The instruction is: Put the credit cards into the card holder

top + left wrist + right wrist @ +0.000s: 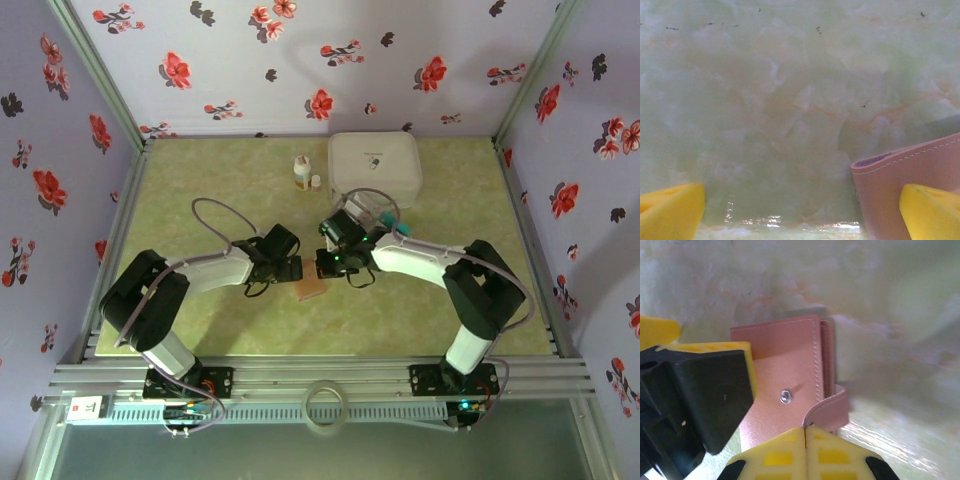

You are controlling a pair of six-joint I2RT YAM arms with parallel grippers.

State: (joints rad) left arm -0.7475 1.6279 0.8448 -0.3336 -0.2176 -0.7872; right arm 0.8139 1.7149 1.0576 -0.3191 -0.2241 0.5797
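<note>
Where the card holder lies: the card holder (311, 289) is flat on the desk (200, 180), between my two arms, closed face up with its snap stud (785, 396) showing
Right gripper: my right gripper (805, 437) has its fingertips pressed together, and the end of the flap (830, 409) seems pinched between them
Left gripper: my left gripper (800, 215) is spread wide at the holder's other edge, one finger touching the leather, holding nothing
How it will handle: light, soft and bendy, I judge; the flap will fold rather than lift the body, so one gripper must pin the body while the other opens it
Where to take hold: the stitched edge or the flap end, not the smooth face
Cards: the cards (398, 227) show as a teal scrap behind my right arm, too hidden to count; thin, stiff and slick, best nipped by an edge
Count: one card holder, one white box (375, 168), two small bottles (301, 172)
</note>
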